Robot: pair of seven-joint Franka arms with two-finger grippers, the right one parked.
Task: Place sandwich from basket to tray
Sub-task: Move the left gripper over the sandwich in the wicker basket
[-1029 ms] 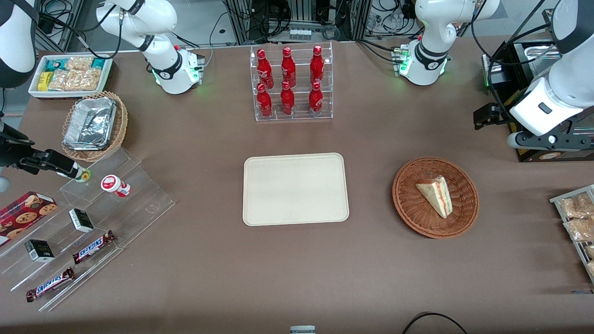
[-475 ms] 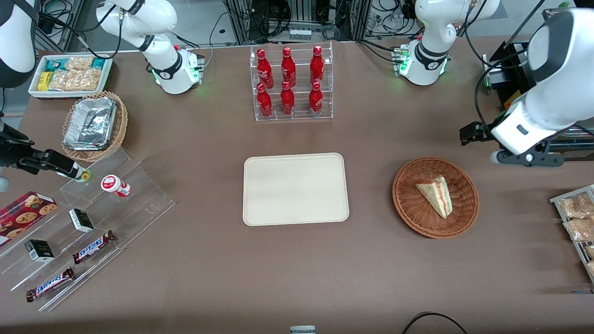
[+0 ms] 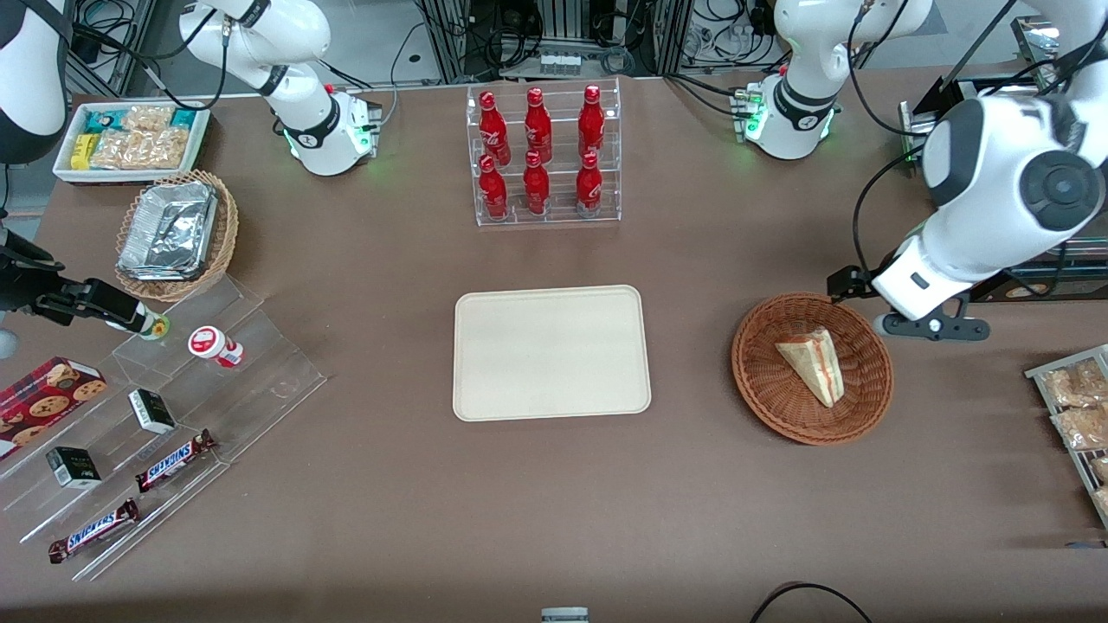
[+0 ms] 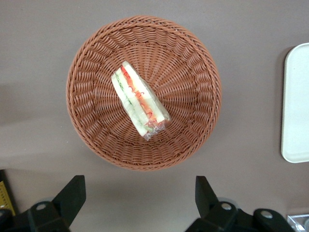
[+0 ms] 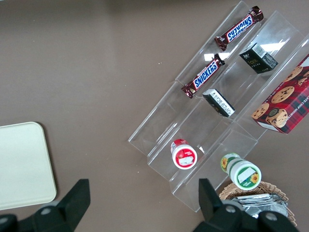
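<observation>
The sandwich (image 3: 814, 363) (image 4: 139, 101), a clear-wrapped white wedge with red filling, lies in the round reddish-brown wicker basket (image 3: 762, 381) (image 4: 87, 125). The cream tray (image 3: 551, 352) (image 4: 295, 101) sits flat beside the basket, toward the parked arm's end, with nothing on it. My left gripper (image 3: 930, 329) (image 4: 137, 193) hovers above the table just outside the basket's rim, toward the working arm's end. It is open, its black fingers (image 4: 72, 192) spread wide with only bare table between them.
A clear rack of red bottles (image 3: 544, 156) stands farther from the front camera than the tray. Bags of snacks on a wire rack (image 3: 1078, 415) and a dark machine (image 3: 961, 112) occupy the working arm's end. Snack shelves (image 3: 156, 433) lie at the parked arm's end.
My left arm has swung down and in from the table's working-arm end toward the basket, so the gripper now hangs by its rim. The sandwich, basket and tray have not moved.
</observation>
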